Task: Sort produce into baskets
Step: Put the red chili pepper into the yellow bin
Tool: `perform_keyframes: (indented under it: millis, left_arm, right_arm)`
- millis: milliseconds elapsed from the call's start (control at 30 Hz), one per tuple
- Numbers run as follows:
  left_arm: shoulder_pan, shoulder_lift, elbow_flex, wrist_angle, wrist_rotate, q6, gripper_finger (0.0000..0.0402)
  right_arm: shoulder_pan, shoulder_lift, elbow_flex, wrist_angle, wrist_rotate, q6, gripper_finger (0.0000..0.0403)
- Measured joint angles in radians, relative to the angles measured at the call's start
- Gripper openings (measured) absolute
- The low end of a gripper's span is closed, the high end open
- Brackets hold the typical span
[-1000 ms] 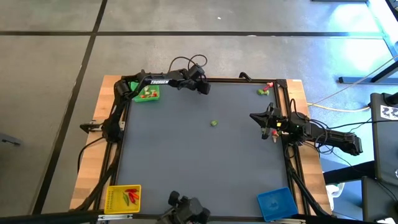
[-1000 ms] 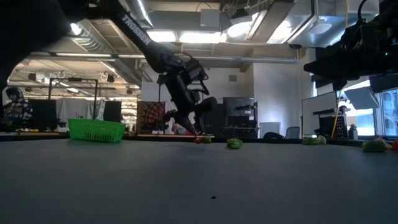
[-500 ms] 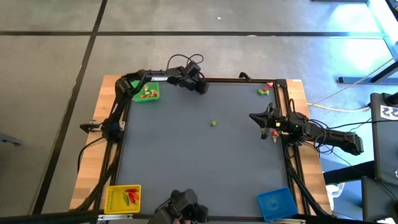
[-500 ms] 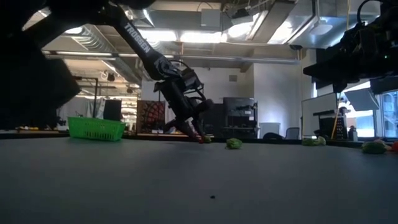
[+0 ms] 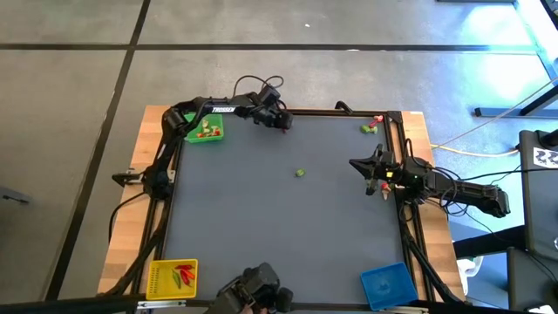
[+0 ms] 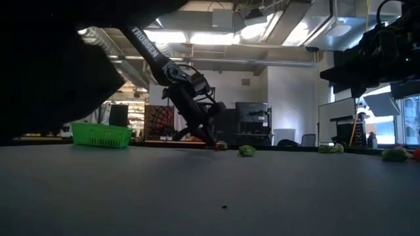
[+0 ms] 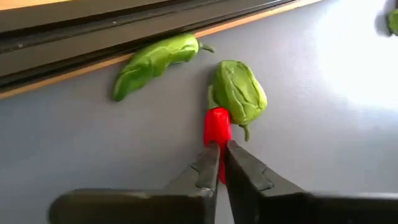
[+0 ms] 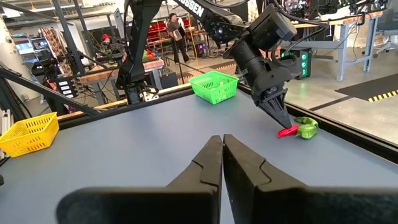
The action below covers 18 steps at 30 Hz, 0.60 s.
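My left gripper [image 5: 284, 125] is down at the table's far edge, shut on a small red produce piece [image 7: 217, 123]. That piece lies against a round green piece [image 7: 239, 93]. A long green piece [image 7: 155, 59] lies beside the far rail. Another green piece [image 5: 300, 173] rests mid-table. My right gripper [image 5: 353, 163] waits shut at the right side, level, with nothing in it. The green basket [image 5: 207, 131] stands at the far left, the yellow basket [image 5: 173, 277] at the near left, and the blue basket [image 5: 386, 284] at the near right. My left gripper pinches the red piece by its nearer end [image 7: 216, 140] between the two fingertips [image 7: 208, 160]. The fingers slant down from the table's left. The red piece [image 8: 287, 131] lies on the table, its other end against the round green piece.
More pieces lie at the far right corner [image 5: 370, 126]. The green basket holds several pieces, and the yellow one holds red and green ones. A dark shape [image 5: 257, 292] sits at the near edge and covers the upper left of the low view [image 6: 52, 59]. The table's middle is grey mat [image 5: 261, 218] with a small green piece on it.
My left gripper has sunk a little and tipped flatter at the far edge. Its spread fingers have shut on the red piece, which stays on the table. The dark shape at the near edge has shifted and now fills more of the low view.
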Motion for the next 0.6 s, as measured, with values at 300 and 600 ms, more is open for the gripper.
perform_keyframes:
  millis: [300, 600]
  left_arm:
    - [-0.006, -0.006, 0.000, -0.031, 0.001, 0.084, 0.0001]
    - [-0.063, -0.106, 0.000, -0.054, -0.003, 0.175, 0.0005]
  right_arm:
    - [0.000, 0.000, 0.000, 0.001, -0.001, 0.000, 0.0017]
    - [0.000, 0.000, 0.000, 0.002, -0.001, 0.000, 0.0017]
